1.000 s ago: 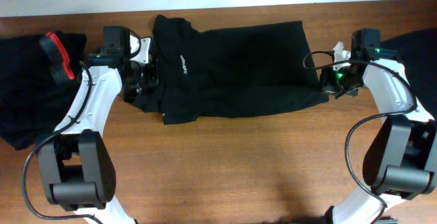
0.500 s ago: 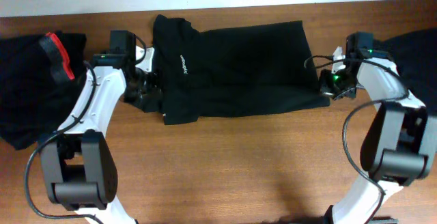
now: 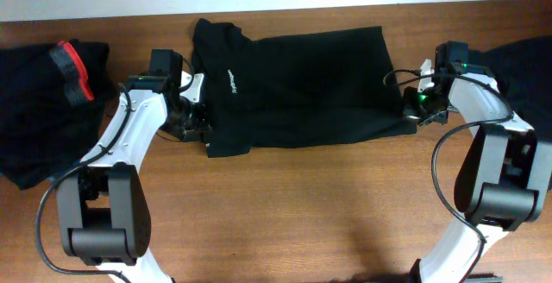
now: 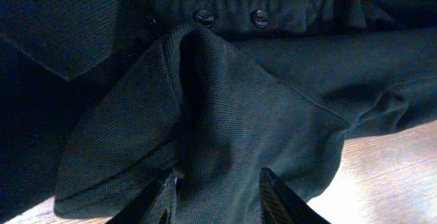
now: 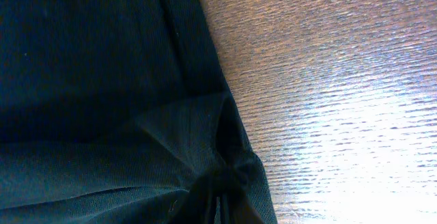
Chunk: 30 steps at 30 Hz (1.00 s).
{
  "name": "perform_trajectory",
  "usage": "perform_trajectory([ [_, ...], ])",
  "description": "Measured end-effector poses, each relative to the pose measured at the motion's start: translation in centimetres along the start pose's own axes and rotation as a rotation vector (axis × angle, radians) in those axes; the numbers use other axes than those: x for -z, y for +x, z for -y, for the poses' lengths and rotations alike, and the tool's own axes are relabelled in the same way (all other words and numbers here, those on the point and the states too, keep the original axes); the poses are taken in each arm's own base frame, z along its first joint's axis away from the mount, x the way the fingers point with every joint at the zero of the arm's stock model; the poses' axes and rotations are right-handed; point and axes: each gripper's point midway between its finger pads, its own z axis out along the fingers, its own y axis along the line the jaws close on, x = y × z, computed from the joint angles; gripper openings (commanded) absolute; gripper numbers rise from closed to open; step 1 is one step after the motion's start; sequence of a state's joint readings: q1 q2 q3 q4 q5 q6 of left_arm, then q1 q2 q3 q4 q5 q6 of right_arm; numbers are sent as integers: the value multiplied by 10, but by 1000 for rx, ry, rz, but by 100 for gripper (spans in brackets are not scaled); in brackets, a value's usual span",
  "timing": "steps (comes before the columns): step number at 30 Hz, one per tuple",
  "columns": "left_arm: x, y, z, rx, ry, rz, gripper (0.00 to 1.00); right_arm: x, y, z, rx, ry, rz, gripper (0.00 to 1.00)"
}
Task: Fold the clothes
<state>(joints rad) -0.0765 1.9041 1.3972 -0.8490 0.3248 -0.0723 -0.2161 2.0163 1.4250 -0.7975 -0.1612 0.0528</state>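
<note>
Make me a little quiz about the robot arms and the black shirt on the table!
1. True or false: the right gripper has its jaws shut on the black shirt.
2. What colour is the band on the clothes pile? A green, B red, C yellow.
3. How many buttons show in the left wrist view?
Key: 1 true; 2 B; 3 two.

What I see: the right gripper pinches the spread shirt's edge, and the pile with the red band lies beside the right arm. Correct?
Not quite. The pile with the red band lies beside the left arm, as the overhead view shows. The rest holds: the right gripper pinches the spread shirt at its edge.
</note>
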Motion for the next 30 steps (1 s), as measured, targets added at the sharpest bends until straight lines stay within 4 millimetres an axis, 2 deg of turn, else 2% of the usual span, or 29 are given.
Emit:
perform_trajectory([
  [5,-5,9,-2,7,-2,-23,40,0,1,0,-1,0,-2,4],
  [6,-7,12,-3,9,-2,-31,34,0,1,0,0,0,-2,4],
  [8,-12,17,-4,8,-2,-42,8,0,1,0,-1,0,-2,4],
  [9,-13,18,-4,13,-1,-43,0,0,1,0,-1,0,-3,4],
  [11,-16,15,0,-2,25,-26,0,0,2,0,-2,0,-6,4],
  [14,-15,-3,21,-32,139,49,0,0,3,0,-2,1,-11,4],
  [17,-6,-28,49,-88,302,149,0,0,4,1,-2,4,-15,4],
  [19,0,-35,54,-89,350,177,0,0,4,1,-3,4,-18,4],
  [21,5,-43,49,-73,362,205,0,0,5,1,-4,4,-18,4],
  [25,13,-58,27,-8,330,263,2,0,5,1,-4,4,-20,4],
  [26,14,-61,19,11,310,276,6,0,5,1,-4,4,-20,4],
  [28,14,-66,10,32,267,295,24,0,5,1,-4,4,-20,4],
  [30,13,-71,3,43,224,317,27,0,5,1,-4,4,-19,4],
])
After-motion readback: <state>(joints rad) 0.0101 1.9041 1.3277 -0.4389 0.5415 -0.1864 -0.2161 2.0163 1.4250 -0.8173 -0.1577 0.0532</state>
